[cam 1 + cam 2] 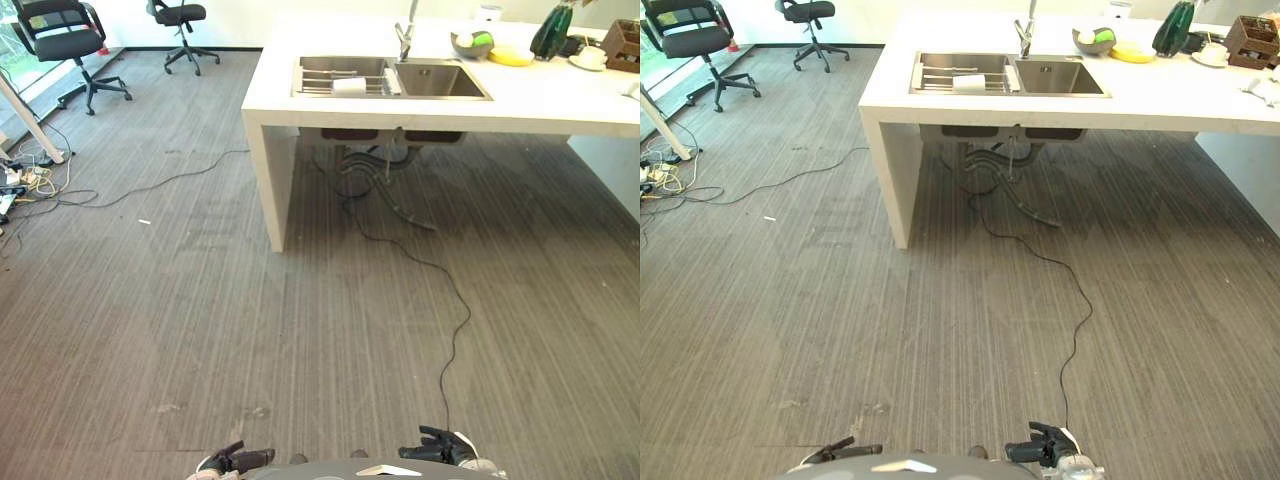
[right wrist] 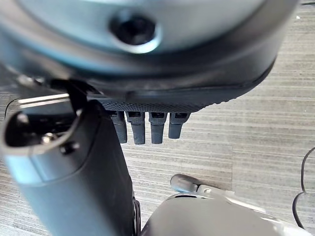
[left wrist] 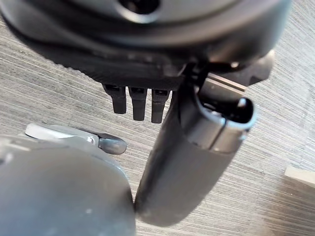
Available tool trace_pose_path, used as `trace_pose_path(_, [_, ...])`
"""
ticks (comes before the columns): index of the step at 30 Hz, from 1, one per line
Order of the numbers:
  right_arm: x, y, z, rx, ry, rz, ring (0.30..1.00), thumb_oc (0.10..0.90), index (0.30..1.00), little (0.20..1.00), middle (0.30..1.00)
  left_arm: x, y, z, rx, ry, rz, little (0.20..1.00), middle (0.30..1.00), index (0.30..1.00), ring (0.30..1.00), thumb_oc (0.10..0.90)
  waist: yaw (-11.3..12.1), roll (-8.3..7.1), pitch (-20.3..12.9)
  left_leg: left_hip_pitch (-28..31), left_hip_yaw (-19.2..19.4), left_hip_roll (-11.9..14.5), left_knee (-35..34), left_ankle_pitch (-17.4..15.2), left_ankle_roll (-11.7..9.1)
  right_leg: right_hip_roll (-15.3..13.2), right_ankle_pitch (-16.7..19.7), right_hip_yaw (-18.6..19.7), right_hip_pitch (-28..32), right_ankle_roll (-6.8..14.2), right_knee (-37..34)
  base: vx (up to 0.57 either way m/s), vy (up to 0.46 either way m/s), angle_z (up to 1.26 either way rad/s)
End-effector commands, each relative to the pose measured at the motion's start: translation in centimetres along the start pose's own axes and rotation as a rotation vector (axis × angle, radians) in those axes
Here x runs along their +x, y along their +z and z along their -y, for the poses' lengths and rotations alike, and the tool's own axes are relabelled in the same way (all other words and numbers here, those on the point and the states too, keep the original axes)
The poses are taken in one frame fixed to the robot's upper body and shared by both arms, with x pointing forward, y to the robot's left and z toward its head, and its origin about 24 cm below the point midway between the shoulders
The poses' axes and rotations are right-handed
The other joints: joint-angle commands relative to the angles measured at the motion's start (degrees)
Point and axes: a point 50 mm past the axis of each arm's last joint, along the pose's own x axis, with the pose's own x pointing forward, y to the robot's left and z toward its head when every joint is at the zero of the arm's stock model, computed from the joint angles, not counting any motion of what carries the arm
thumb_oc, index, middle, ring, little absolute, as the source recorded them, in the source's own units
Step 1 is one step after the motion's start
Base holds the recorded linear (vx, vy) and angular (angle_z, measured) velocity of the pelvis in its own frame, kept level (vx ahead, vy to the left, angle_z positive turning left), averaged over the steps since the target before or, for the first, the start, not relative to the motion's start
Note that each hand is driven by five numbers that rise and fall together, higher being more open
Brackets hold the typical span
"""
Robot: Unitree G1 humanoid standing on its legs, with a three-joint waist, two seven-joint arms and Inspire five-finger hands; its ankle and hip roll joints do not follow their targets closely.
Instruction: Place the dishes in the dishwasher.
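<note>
A white counter (image 1: 420, 100) with a double steel sink (image 1: 440, 80) stands far ahead across the carpet. A white dish (image 1: 349, 85) lies on the rack in the sink's left basin. A grey bowl (image 1: 472, 43) holding something green, a yellow plate (image 1: 511, 55) and a cup on a saucer (image 1: 590, 56) sit on the counter past the tap. My left hand (image 1: 238, 459) and right hand (image 1: 438, 446) hang low at my sides, far from the counter. Both are open, their fingers (image 3: 139, 103) (image 2: 147, 127) hanging straight over the carpet with nothing in them.
Two black office chairs (image 1: 65, 35) (image 1: 183, 18) stand at the back left. A tangle of cables and a power strip (image 1: 25, 180) lies by a white table leg (image 1: 30, 120). A green bottle (image 1: 552, 30) and a wooden box (image 1: 622, 42) stand on the counter.
</note>
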Motion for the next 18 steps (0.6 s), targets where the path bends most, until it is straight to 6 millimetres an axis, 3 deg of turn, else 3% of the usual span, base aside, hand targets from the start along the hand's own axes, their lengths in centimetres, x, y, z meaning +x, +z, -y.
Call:
trace_pose_path(1, [-0.3, -1.3, 1.8, -0.027, -0.022, -0.057, 0.9, 0.8, 0.9, 0.9, 0.9, 0.2, 0.9, 1.4, -0.019, -0.029, 0.016, 0.9, 0.9, 0.9, 0.9, 0.8, -0.25, 0.93, -0.45, -0.79, 1.72, 1.67, 0.26, 0.07, -3.78, -2.16, -2.41, 2.69, -0.42, 6.2, 0.86, 0.06, -0.089, -0.03])
trace_pose_path(4, [-0.3, -1.0, 2.0, -0.03, -0.024, -0.052, 0.9, 0.8, 0.9, 0.9, 0.9, 0.2, 0.9, 1.3, -0.027, -0.026, 0.021, 0.9, 0.9, 0.9, 0.9, 0.8, -0.15, 0.82, -0.09, -1.24, 1.74, 1.82, 2.0, -0.32, -3.96, -2.15, -2.45, 3.03, -0.49, 5.99, 1.07, 0.01, -0.073, -0.04])
trace_pose_path(5, [-0.1, 0.0, 2.3, -0.049, -0.028, -0.02, 0.9, 0.8, 0.9, 0.9, 0.9, 0.2, 1.6, 1.9, -0.068, -0.025, 0.057, 0.9, 0.9, 0.9, 0.9, 0.8, 0.19, -0.34, 2.43, -8.01, 2.63, 2.47, 16.63, 0.24, -5.8, -2.64, -2.44, 4.06, -0.5, 5.08, 1.53, -0.02, -0.133, 0.01])
trace_pose_path(6, [-0.1, 0.0, 2.3, -0.048, -0.028, -0.02, 0.9, 0.8, 0.9, 0.9, 0.9, 0.2, 1.6, 1.9, -0.068, -0.025, 0.057, 0.9, 0.9, 0.9, 0.9, 0.8, 0.15, -0.27, 2.34, -8.39, 2.54, 2.58, 17.11, 0.04, -5.85, -2.55, -2.42, 4.0, -0.64, 5.04, 1.56, 0.02, -0.279, 0.1])
trace_pose_path(7, [-0.1, 0.5, 2.4, -0.056, -0.028, 0.001, 0.9, 0.8, 0.9, 0.9, 0.9, 0.2, 2.4, 2.9, -0.074, -0.057, 0.082, 0.9, 0.9, 0.9, 0.9, 0.8, 1.15, -1.29, 4.37, -14.66, 3.32, 4.03, 30.0, 5.87, -7.66, -2.97, -2.63, 3.64, 0.85, 4.11, 1.2, 0.03, -0.15, 0.17])
trace_pose_path(8, [-0.1, 0.5, 2.4, -0.055, -0.028, 0.001, 0.9, 0.8, 0.9, 0.9, 0.9, 0.2, 2.4, 2.9, -0.073, -0.058, 0.082, 0.9, 0.9, 0.9, 0.9, 0.8, 1.09, -1.16, 4.34, -14.97, 3.15, 4.17, 30.44, 5.69, -7.73, -2.81, -2.63, 3.56, 0.77, 4.06, 1.24, 0.06, -0.207, 0.08])
trace_pose_path(10, [-0.1, 0.6, 2.6, -0.055, -0.04, -0.004, 0.9, 0.8, 0.9, 0.9, 0.9, 0.2, 2.5, 3.7, -0.054, -0.075, 0.089, 0.9, 0.9, 0.9, 0.9, 0.8, 2.31, -1.8, 6.34, -20.9, 3.63, 3.49, 36.56, 7.4, -7.8, -3.35, -3.58, 2.94, 2.0, 3.49, 0.86, 0.16, -0.111, 0.12])
trace_pose_path(11, [-0.1, 0.5, 3.0, -0.044, -0.06, -0.012, 0.9, 0.8, 0.9, 0.9, 0.9, 0.2, 2.4, 3.7, -0.043, -0.07, 0.085, 0.9, 0.9, 0.9, 0.9, 0.8, 3.08, -1.25, 6.19, -24.26, 7.24, 3.98, 30.13, 7.21, -6.93, -2.39, -5.05, 2.84, 3.24, 3.61, 0.86, 0.25, -0.052, 0.08])
trace_pose_path(12, [-0.1, 0.5, 3.0, -0.044, -0.06, -0.013, 0.9, 0.8, 0.9, 0.9, 0.9, 0.2, 2.4, 3.7, -0.042, -0.07, 0.084, 0.9, 0.9, 0.9, 0.9, 0.8, 3.19, -1.34, 6.24, -24.05, 7.42, 3.9, 30.15, 6.98, -6.87, -2.55, -5.23, 2.94, 3.41, 3.69, 0.86, 0.35, 0.02, -0.04])
trace_pose_path(14, [-0.1, 0.3, 3.0, -0.046, -0.063, -0.019, 0.9, 0.8, 0.9, 0.9, 0.9, 0.1, 1.2, 3.3, -0.02, -0.057, 0.055, 0.9, 0.9, 0.9, 0.9, 0.8, 4.64, 0.17, 5.39, -25.67, 10.98, 3.79, 19.34, 7.71, -5.77, -0.34, -7.31, 3.94, 4.96, 4.05, 0.86, 0.32, 0.06, -0.05])
trace_pose_path(16, [-0.1, 0.3, 3.0, -0.046, -0.063, -0.021, 0.9, 0.8, 0.9, 0.9, 0.9, 0.1, 1.1, 3.3, -0.019, -0.057, 0.054, 0.9, 0.9, 0.9, 0.9, 0.8, 4.73, -0.12, 5.51, -25.01, 11.26, 3.39, 18.68, 7.86, -5.69, -0.75, -7.51, 4.01, 5.26, 4.17, 0.86, 0.25, 0.052, -0.11])
trace_pose_path(17, [-0.1, 0.2, 2.9, -0.066, -0.059, -0.024, 0.9, 0.8, 0.9, 0.9, 0.9, 0.0, -0.3, 3.2, 0.0, -0.056, 0.01, 0.9, 0.9, 0.9, 0.9, 0.8, 6.42, 1.21, 4.54, -25.6, 13.2, 2.8, 6.21, 10.88, -5.37, 0.92, -9.64, 5.32, 7.43, 4.73, 0.86, 0.44, 0.082, -0.04])
trace_pose_path(18, [-0.1, 0.4, 2.9, -0.074, -0.06, -0.019, 0.9, 0.8, 0.9, 0.9, 0.9, 0.0, -0.6, 3.0, -0.001, -0.052, 0.001, 0.9, 0.9, 0.9, 0.9, 0.8, 7.11, 1.28, 4.34, -25.84, 13.08, 2.56, 2.46, 11.82, -5.23, 1.21, -10.53, 5.93, 8.75, 4.87, 0.86, 0.7, 0.117, 0.08])
